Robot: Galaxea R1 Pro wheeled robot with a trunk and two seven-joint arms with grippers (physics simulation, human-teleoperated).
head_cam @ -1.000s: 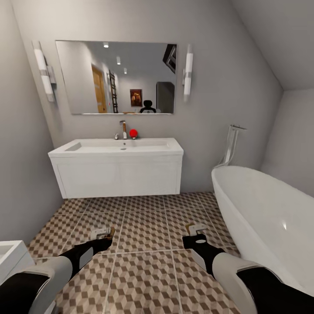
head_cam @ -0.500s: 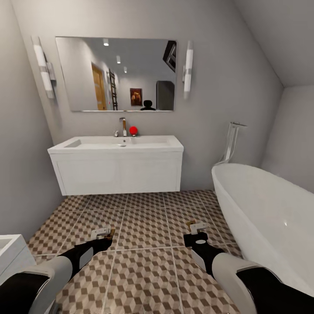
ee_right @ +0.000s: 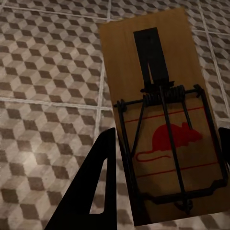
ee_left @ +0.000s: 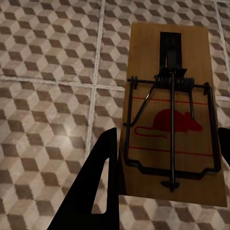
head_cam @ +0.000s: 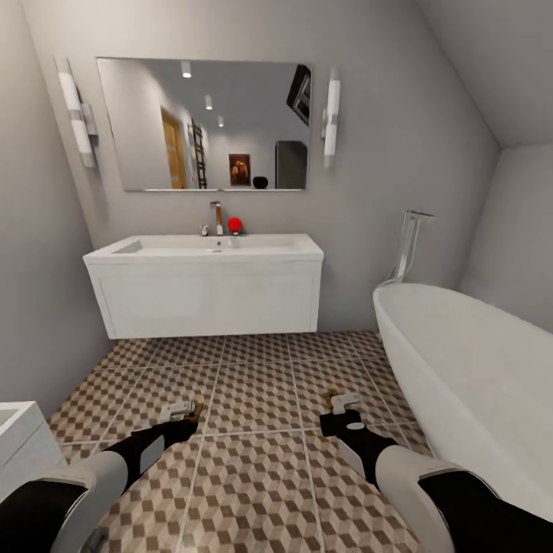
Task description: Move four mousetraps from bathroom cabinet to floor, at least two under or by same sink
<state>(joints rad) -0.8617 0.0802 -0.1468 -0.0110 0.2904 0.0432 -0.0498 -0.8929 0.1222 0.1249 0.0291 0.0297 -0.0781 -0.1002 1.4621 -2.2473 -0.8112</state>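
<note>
- Head view: both arms reach forward and low over the bathroom floor (head_cam: 253,399) of square tiles printed with brown, beige and cream cubes. The left tool (head_cam: 183,413) and the right tool (head_cam: 343,405) each carry something small at the tip, held above the tiles and sinking toward them as my body lowers, I judge, for setting down.
- Ahead, across several tiles, stands the white rectangular sink (head_cam: 203,246) with its chrome tap, on a wide white vanity hung clear of the floor. That open gap beneath it looks like the natural target, since two traps must end up under or beside it. A white oval bathtub (head_cam: 461,361) lines the right side, so the free lane runs straight forward.
- Left wrist view: a flat light-brown wooden mousetrap (ee_left: 175,115) with a black wire spring and red mouse print sits pinched between the left tool's two dark fingers (ee_left: 103,187), held flat above the tiles.
- Right wrist view: a second wooden mousetrap of the same kind (ee_right: 163,120) is clamped the same way between the right tool's fingers (ee_right: 98,182), above a grout line.
</note>
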